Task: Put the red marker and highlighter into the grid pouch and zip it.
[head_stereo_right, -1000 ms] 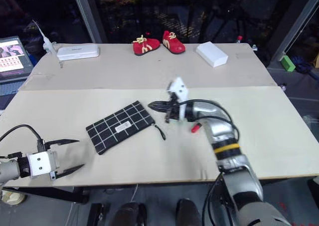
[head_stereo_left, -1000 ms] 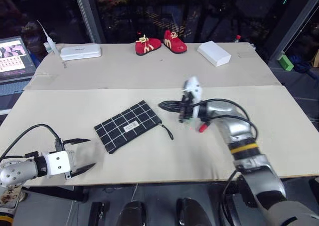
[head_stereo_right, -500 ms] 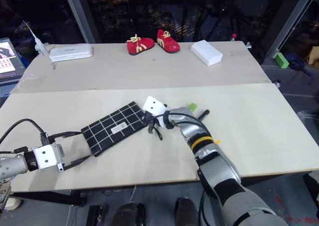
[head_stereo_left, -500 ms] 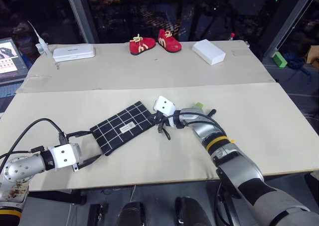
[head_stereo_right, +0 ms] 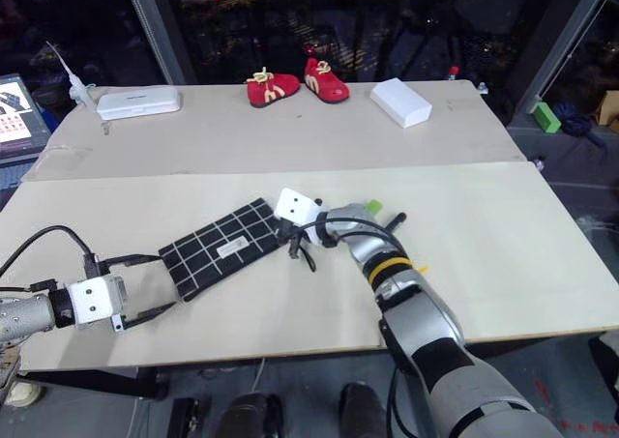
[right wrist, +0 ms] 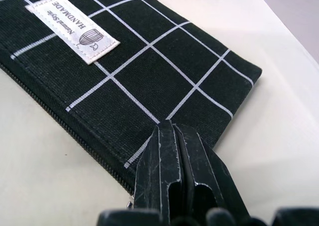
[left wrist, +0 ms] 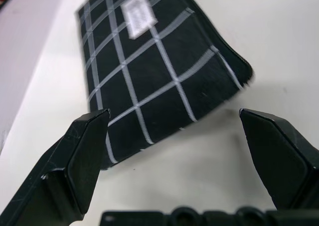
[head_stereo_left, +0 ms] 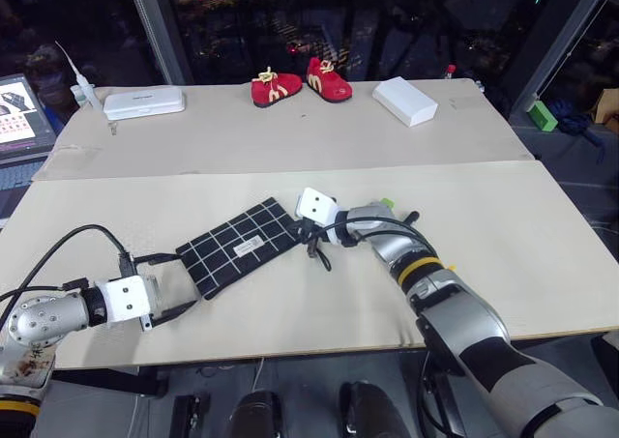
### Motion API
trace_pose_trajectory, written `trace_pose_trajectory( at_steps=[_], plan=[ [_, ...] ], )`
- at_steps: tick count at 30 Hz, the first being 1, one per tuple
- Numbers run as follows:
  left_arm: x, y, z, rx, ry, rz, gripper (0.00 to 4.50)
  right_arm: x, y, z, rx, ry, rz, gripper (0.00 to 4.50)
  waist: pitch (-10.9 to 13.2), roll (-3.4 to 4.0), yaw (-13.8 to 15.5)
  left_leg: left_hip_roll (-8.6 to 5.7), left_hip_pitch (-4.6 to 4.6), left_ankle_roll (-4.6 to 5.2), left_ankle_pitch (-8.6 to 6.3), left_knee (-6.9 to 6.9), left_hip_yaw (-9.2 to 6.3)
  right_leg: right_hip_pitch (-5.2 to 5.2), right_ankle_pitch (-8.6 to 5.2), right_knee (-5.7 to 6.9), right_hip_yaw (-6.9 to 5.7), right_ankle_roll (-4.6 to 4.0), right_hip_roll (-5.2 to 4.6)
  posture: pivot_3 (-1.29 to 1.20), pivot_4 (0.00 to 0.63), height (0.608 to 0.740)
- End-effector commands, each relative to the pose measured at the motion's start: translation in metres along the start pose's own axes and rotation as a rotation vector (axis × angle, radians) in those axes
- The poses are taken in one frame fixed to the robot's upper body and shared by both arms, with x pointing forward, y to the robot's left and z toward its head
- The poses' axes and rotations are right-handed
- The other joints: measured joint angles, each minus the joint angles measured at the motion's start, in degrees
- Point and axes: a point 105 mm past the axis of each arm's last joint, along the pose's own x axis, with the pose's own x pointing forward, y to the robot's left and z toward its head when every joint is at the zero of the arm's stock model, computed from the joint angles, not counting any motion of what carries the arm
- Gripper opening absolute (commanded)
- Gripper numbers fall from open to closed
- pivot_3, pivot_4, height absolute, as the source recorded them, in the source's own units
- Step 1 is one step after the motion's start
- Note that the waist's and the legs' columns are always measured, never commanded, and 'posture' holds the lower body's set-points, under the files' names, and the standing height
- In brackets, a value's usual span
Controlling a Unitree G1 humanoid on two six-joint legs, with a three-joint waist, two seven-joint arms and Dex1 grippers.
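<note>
The grid pouch (head_stereo_left: 242, 248) lies flat on the table, label up, its zipper cord (head_stereo_left: 320, 254) trailing off the right end. My right gripper (head_stereo_left: 304, 229) is shut, with its tips resting on the pouch's right corner by the zipper (right wrist: 172, 128). At the other end, my left gripper (head_stereo_left: 170, 284) stands open with the pouch's left end just ahead of its fingers (left wrist: 82, 151). The highlighter's green cap (head_stereo_left: 385, 204) peeks out behind my right wrist. A dark slim end (head_stereo_left: 411, 217) beside it may be the red marker, which is otherwise hidden by the arm.
At the back of the table are a pair of small red shoes (head_stereo_left: 300, 80), a white box (head_stereo_left: 409, 102) and a white case (head_stereo_left: 143, 101). A laptop (head_stereo_left: 17, 100) sits off the left edge. A seam (head_stereo_left: 290, 170) crosses the tabletop.
Over the last second my right gripper dropped and swung left from above the table onto the pouch's zipper end. My left gripper edged closer to the pouch's other end. The camera view shifted too.
</note>
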Motion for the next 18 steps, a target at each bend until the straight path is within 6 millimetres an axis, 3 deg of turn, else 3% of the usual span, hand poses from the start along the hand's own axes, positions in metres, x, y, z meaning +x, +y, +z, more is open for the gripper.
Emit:
trace_pose_trajectory(
  at_steps=[1,10,18],
  plan=[
    [0.013,-0.013,0.008,0.055,-0.059,-0.068,4.50,-0.005,-0.015,0.010,-0.004,-0.027,-0.049,0.05,0.00,0.00,0.10,0.01,-0.01,0.00,0.00,0.00,0.00,0.00,0.00,0.00,0.00,0.00,0.00,0.00,0.150,0.740],
    [0.027,-0.003,0.012,0.154,-0.109,0.045,4.50,-0.003,-0.010,0.010,0.006,-0.040,-0.032,0.05,-0.01,0.03,0.22,0.01,0.03,0.00,0.00,0.00,0.01,0.04,0.01,0.03,0.00,0.00,-0.03,0.00,0.150,0.740],
    [0.046,-0.007,0.014,0.204,-0.134,0.100,4.50,-0.004,-0.010,0.011,0.005,-0.044,-0.020,0.05,-0.04,0.08,0.45,0.01,0.06,0.00,0.01,0.00,0.01,0.06,0.01,0.06,0.00,0.00,-0.07,0.00,0.150,0.740]
  ],
)
